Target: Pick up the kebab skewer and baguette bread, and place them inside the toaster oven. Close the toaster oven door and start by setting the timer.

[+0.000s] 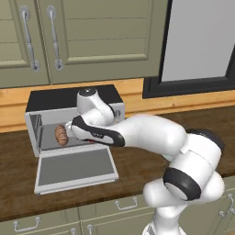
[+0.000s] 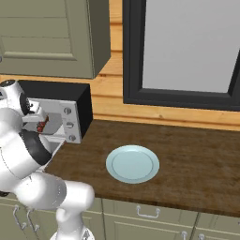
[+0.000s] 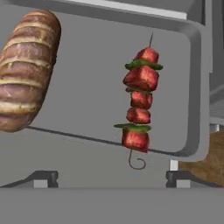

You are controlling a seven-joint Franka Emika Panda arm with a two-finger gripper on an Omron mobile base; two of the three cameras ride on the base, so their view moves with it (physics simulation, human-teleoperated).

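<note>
In the left base view the oven (image 1: 73, 120) sits at centre left on the wooden counter (image 1: 137, 160), its door (image 1: 75, 169) folded down flat in front of it. The bread (image 1: 61, 134) lies in the left part of the grey cavity. The arm reaches from lower right to the oven mouth, its hand covering the cavity's right part.

In the right base view the oven (image 2: 70, 112) stands at the left with three knobs in a column on its face, and a bit of the red skewer (image 2: 42, 124) shows beside the hand. A pale blue plate (image 2: 132, 163) lies on the counter (image 2: 197, 159) at centre, well apart from the oven.

In the hand view the bread (image 3: 26, 70) lies at upper left and the skewer (image 3: 140, 103) at centre right, both on the oven floor, apart from each other. The gripper (image 3: 111, 178) shows two dark tips set wide apart at the bottom, holding nothing
</note>
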